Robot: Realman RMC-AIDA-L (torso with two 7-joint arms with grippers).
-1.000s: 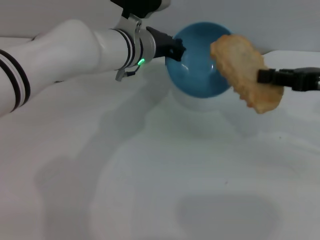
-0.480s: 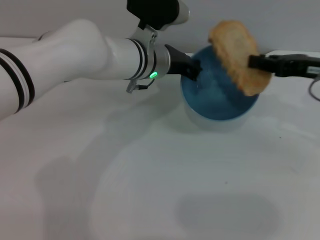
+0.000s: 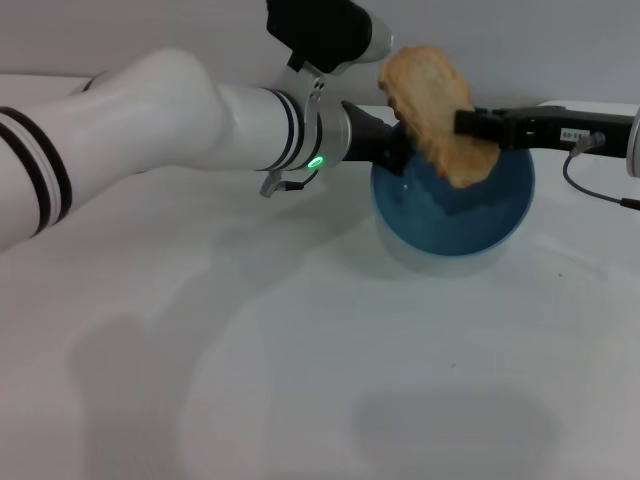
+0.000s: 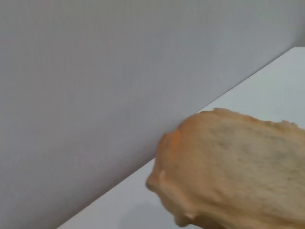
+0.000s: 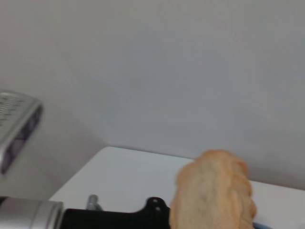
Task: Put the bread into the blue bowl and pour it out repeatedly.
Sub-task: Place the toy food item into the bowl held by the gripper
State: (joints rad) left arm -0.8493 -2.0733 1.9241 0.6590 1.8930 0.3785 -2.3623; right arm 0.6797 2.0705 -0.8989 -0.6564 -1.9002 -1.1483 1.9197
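The light-blue bowl (image 3: 455,215) rests on the white table at the back, its opening facing up. My left gripper (image 3: 392,150) is shut on the bowl's left rim. The golden-tan bread (image 3: 432,110) hangs tilted over the bowl's back-left part, its lower end dipping just inside the rim. My right gripper (image 3: 470,125) reaches in from the right and is shut on the bread's side. The bread (image 4: 238,176) fills the left wrist view close up, and the bread (image 5: 212,198) also shows in the right wrist view beside the left arm's black gripper (image 5: 119,217).
The white table (image 3: 330,360) spreads out in front of the bowl. A grey wall (image 3: 520,45) stands behind it. A black cable (image 3: 600,190) loops from the right arm near the right edge.
The left gripper has turned the bowl slightly more upright and shifted it right. The right gripper has carried the bread down and left, over the bowl.
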